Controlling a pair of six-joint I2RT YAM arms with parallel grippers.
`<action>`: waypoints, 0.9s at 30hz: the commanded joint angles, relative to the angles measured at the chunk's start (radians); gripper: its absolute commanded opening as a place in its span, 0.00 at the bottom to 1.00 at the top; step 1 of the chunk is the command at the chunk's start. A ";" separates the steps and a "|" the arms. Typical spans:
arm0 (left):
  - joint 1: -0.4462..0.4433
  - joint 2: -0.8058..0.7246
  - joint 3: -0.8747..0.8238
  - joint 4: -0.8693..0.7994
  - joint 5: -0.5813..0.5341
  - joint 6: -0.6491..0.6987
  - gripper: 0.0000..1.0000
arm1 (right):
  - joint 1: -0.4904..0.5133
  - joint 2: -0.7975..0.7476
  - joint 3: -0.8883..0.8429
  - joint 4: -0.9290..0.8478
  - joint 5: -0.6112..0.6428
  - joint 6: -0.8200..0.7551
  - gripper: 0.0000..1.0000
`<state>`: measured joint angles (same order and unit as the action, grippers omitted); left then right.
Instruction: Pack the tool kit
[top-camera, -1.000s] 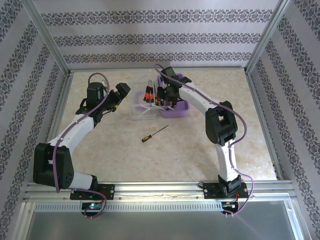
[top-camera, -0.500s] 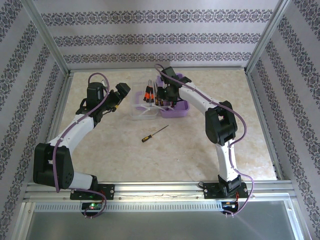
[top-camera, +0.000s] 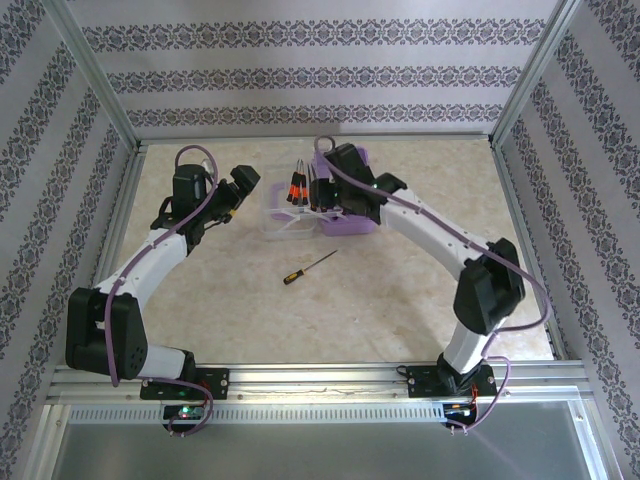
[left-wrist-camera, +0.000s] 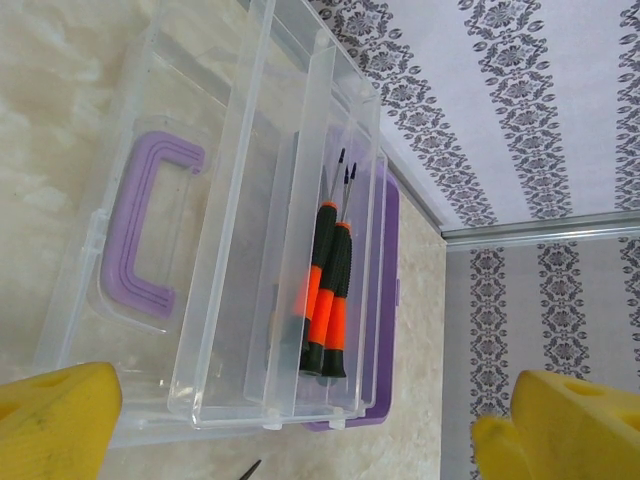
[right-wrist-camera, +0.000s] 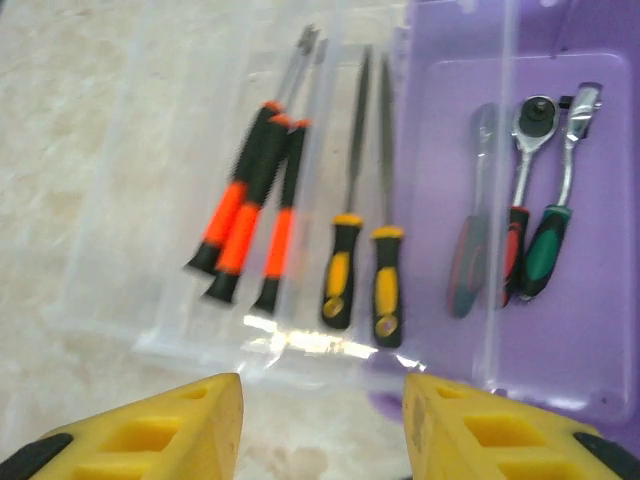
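The tool kit is a clear tray (top-camera: 283, 218) joined to a purple box (top-camera: 352, 218) at the back of the table. Three orange-and-black screwdrivers (right-wrist-camera: 245, 225) and two yellow-handled tools (right-wrist-camera: 360, 270) lie in the clear tray. Ratchet wrenches (right-wrist-camera: 520, 240) lie in the purple box (right-wrist-camera: 590, 330). One loose screwdriver (top-camera: 305, 268) rests on the table in front of the kit. My right gripper (right-wrist-camera: 320, 430) hovers open over the tray's near edge, holding nothing. My left gripper (left-wrist-camera: 310, 430) stands open left of the kit, facing its purple handle (left-wrist-camera: 140, 240) and the screwdrivers (left-wrist-camera: 325, 290).
Aluminium frame rails (top-camera: 320, 140) and patterned walls bound the beige table (top-camera: 400, 300) on three sides. The right arm's elbow (top-camera: 490, 290) stands over the table's right half. The left arm stretches along the left side.
The right arm's elbow has swung out to the right and nearer, and its gripper has drawn back a little over the tray. The left arm has stayed put.
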<state>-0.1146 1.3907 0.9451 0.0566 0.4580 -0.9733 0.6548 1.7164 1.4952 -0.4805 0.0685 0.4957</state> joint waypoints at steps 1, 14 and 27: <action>0.029 -0.038 0.013 0.002 -0.024 0.001 1.00 | 0.095 -0.025 -0.099 0.030 0.123 0.019 0.54; 0.082 -0.054 0.001 0.009 -0.039 -0.008 1.00 | 0.342 0.104 -0.234 -0.018 0.346 0.253 0.73; 0.082 -0.037 0.002 0.016 -0.020 -0.019 1.00 | 0.342 0.302 -0.115 0.003 0.312 0.296 0.77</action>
<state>-0.0437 1.3579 0.9451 0.0566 0.4335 -0.9775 0.9913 1.9919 1.3426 -0.4774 0.3687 0.7620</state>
